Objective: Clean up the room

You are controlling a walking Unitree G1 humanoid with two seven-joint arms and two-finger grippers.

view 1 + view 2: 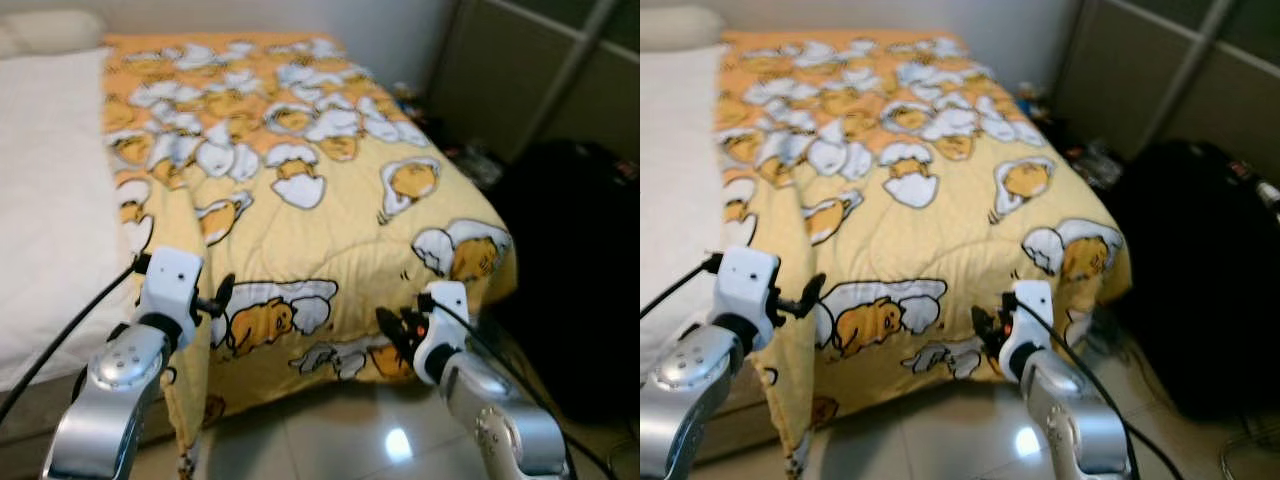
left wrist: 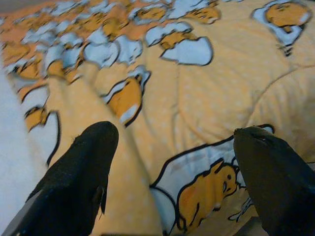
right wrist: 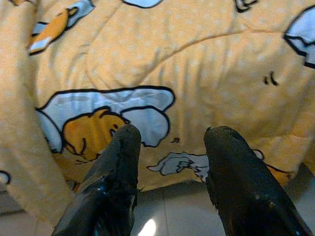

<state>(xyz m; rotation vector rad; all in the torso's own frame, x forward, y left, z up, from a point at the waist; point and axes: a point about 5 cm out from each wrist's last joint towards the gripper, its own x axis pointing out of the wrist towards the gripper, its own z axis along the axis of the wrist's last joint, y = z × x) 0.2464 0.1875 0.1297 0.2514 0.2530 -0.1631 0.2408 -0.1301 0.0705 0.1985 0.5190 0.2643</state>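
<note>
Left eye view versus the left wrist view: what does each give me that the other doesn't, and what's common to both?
The left eye view adds the right gripper open near the blanket's foot edge, the white mattress, the dark bag and the tiled floor. The left wrist view adds a close look between the open left gripper fingers, nothing held. Both show the yellow cartoon blanket and the left gripper at its fold.

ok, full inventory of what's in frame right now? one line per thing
quilt: 1, yellow with egg cartoon print, spread over the bed's right part, foot edge hanging toward the floor
mattress: 1, white, bare, left of quilt
pillow: 1, white, head of bed
dark bulky item: 1, black, right of bed, too blurred to identify
floor: glossy tile, at bed foot
left gripper: open, at quilt's hanging edge
right gripper: open, at foot edge
</note>
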